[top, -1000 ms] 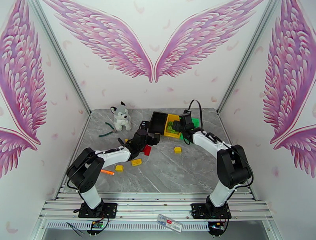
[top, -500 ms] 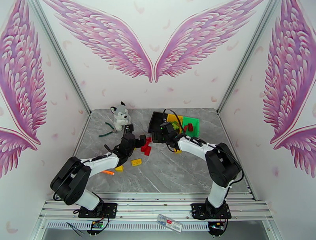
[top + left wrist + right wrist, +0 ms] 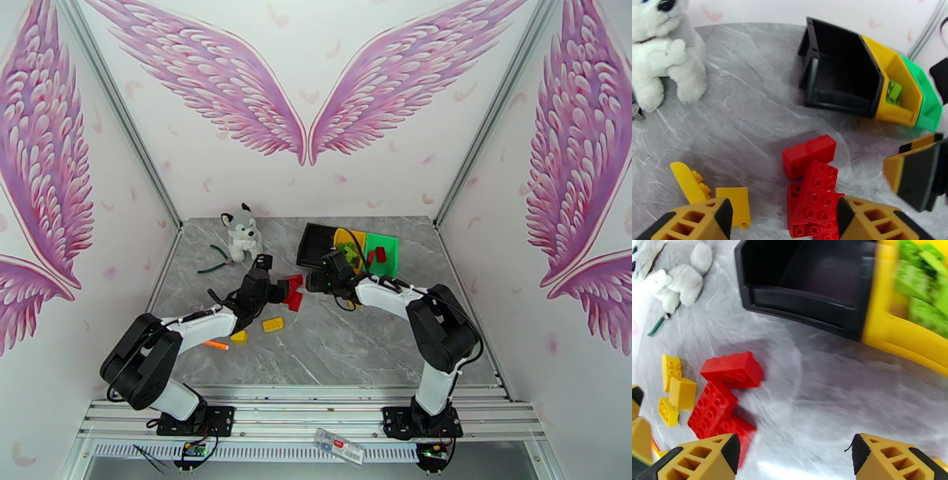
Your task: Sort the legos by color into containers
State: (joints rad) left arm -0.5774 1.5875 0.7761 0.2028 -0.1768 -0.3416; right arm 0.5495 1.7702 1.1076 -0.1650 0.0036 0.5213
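- Several red legos [image 3: 811, 185] sit heaped just in front of the black bin [image 3: 837, 75], both grippers aimed there, I'd guess to grab one.
- Spread wide and empty, the left gripper [image 3: 784, 211] straddles that heap; the right gripper [image 3: 794, 447] gapes just as wide, a bit nearer the black bin.
- That black bin looks empty; the yellow bin [image 3: 904, 334] touching it holds light green bricks [image 3: 920, 299], the green bin [image 3: 389, 237] past that has red bricks [image 3: 376, 254].

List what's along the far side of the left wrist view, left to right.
plush husky → black bin → yellow bin → green bin
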